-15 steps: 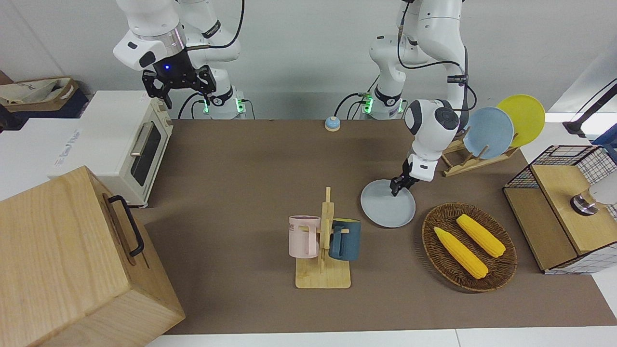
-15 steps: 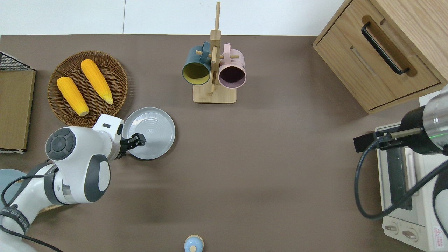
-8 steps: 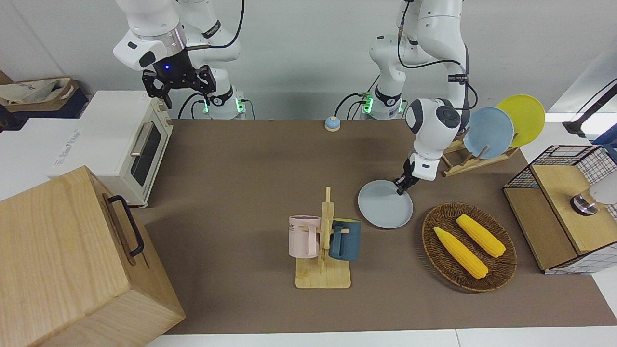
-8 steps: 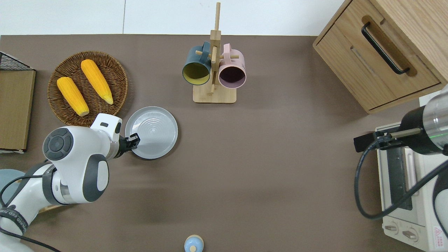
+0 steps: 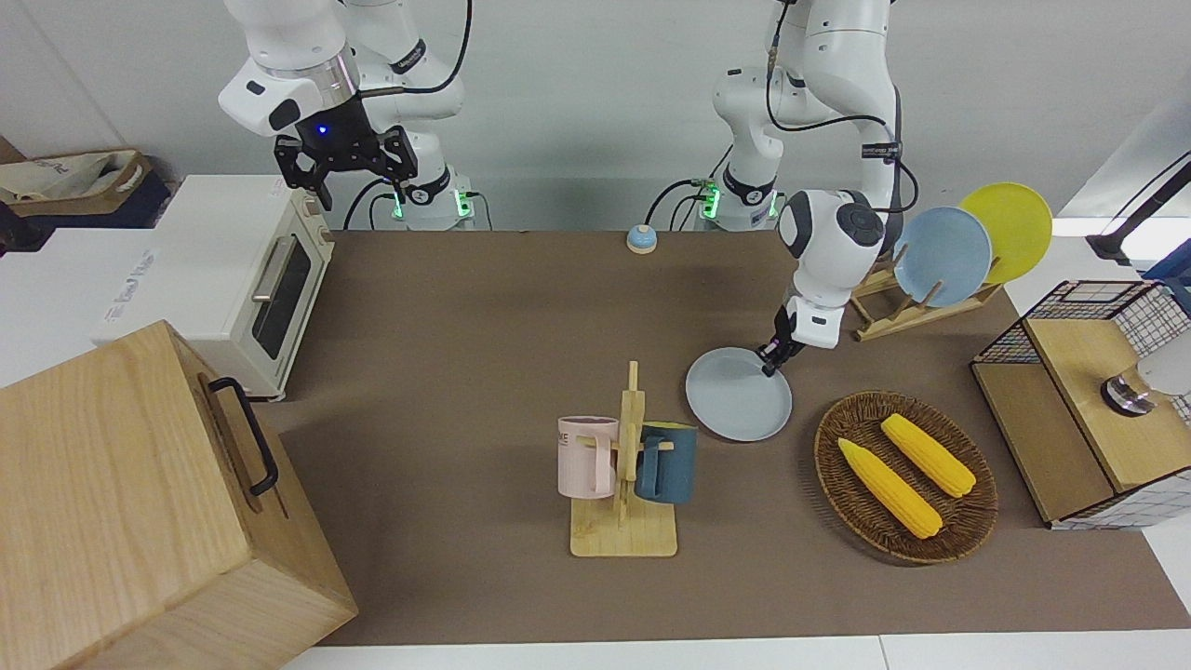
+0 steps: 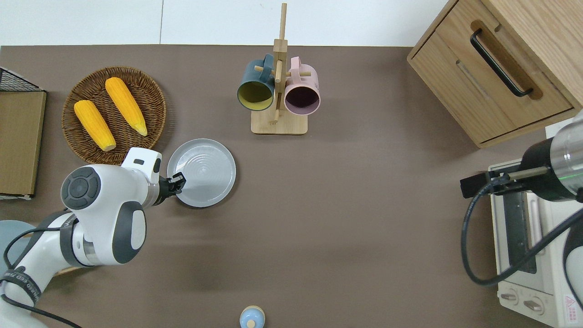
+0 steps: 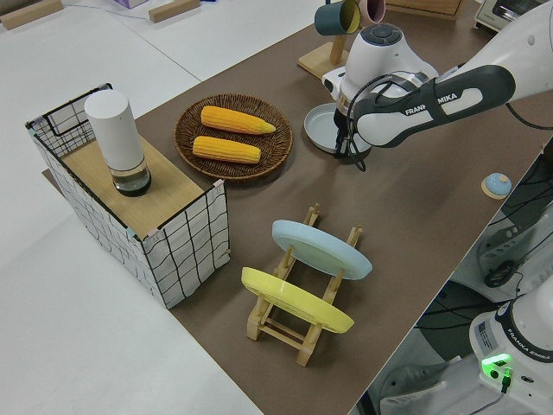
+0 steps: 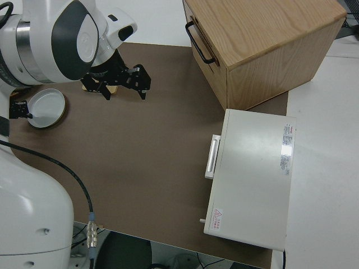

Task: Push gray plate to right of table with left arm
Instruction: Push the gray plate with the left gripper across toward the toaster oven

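Lying flat on the brown bench [image 6: 346, 214]: the gray plate [image 6: 205, 171], a little below mid-height in the overhead view and toward the left arm's end. Seen in the front view at centre frame, slightly toward the left arm's end [image 5: 738, 395]. Plate empty, with faint concentric rings on its floor.

Down at the plate's rim on the side facing the left arm's end: the left tool [image 6: 177, 184], black and small, touching or all but touching the rim. Its fingers: all but together. White wrist of the left arm [image 6: 104, 214] slanting down to it from the lower corner of the overhead frame.

Just beside the plate, higher in the overhead frame: a wicker basket [image 6: 155, 107] with two corn cobs [image 6: 125, 111] lying in it, the basket's edge near the plate but apart from it. At upper middle: a wooden mug rack [image 6: 278, 124] holding a teal mug [image 6: 255, 89] and a pink mug [image 6: 302, 93], clear of the plate.

Right arm parked, its right tool [image 5: 344, 166] spread apart.

At the bottom edge of the overhead frame: a small blue bell [image 6: 252, 317].
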### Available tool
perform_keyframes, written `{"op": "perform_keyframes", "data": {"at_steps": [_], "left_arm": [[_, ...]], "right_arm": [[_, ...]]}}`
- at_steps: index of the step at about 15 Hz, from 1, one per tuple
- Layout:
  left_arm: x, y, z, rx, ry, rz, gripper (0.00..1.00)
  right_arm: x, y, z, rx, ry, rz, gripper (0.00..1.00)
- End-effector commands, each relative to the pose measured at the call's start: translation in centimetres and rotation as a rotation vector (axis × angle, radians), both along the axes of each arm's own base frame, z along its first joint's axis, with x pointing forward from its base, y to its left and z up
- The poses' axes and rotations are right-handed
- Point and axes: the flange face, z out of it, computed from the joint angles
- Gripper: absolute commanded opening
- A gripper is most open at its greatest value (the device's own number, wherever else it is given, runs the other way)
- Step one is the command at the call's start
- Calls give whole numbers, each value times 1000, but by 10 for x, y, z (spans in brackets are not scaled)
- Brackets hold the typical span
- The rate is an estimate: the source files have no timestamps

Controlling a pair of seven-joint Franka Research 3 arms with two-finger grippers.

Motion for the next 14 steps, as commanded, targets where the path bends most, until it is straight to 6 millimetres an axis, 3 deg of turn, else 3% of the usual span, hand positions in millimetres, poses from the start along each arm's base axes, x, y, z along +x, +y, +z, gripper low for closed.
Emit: {"op": "perform_keyframes", "data": {"at_steps": [1, 14], "left_arm": [[-12, -39, -11, -7, 27, 17, 0], [-39, -167, -22, -15, 61, 53, 0]], "right_arm": [[-2, -2, 4, 9, 5, -6, 983], [-2, -2, 4, 9, 5, -6, 983]]}}
